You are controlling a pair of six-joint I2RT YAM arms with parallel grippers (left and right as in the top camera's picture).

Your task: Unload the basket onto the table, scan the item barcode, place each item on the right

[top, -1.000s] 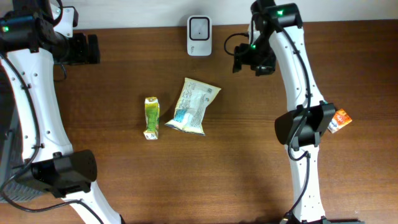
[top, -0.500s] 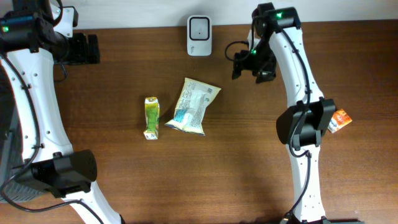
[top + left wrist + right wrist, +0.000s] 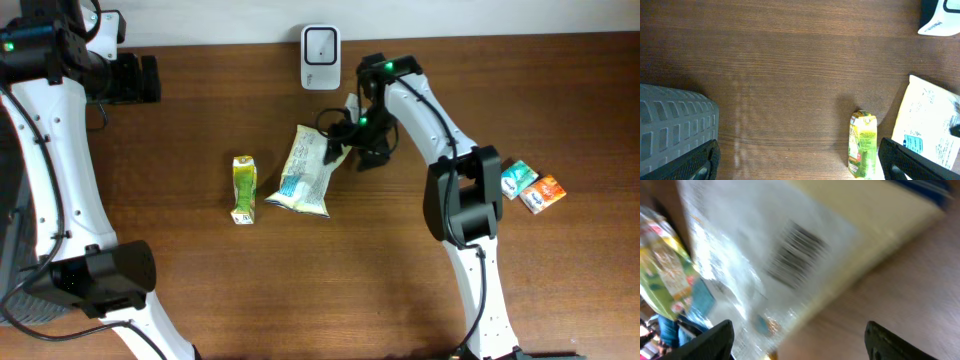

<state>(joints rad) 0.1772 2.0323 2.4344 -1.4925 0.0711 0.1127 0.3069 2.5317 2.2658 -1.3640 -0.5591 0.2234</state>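
Packet (image 3: 312, 172): centre of overhead frame, flat on table (image 3: 200, 290), below scanner (image 3: 320, 45), right of carton (image 3: 243, 187). Barcode (image 3: 797, 255) faces up, blurred in right wrist view. Likely light, soft, crinkly film, slippery; contents probably crushable. Best hold: sealed upper-right edge, clear of barcode. Right gripper (image 3: 338, 150) at that corner, jaws apart, nothing held. Left gripper (image 3: 150, 78) upper left, jaws wide.

Table (image 3: 200, 290), snack bag (image 3: 310, 170), green carton (image 3: 243, 187), scanner (image 3: 320, 45), teal box (image 3: 513, 178), orange box (image 3: 547, 192)

Left fingers (image 3: 690, 162) wide apart; right fingers (image 3: 710, 342) likewise.
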